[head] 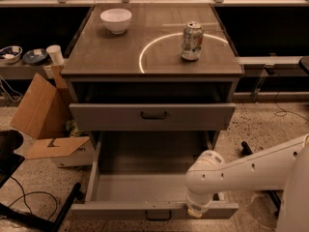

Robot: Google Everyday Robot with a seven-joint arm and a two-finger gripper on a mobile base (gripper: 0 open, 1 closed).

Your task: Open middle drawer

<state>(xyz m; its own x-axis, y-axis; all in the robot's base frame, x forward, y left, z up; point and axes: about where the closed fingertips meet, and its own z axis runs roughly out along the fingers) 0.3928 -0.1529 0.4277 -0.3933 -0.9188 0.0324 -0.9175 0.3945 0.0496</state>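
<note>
grey middle drawer (pixel 140 190) (pulled far out), front rim beneath the gripper (pixel 197 210).

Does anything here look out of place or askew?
Only the cardboard box on the floor left of the cabinet: it leans, flaps open. The gripper is at the front rim of the open middle drawer.
</note>
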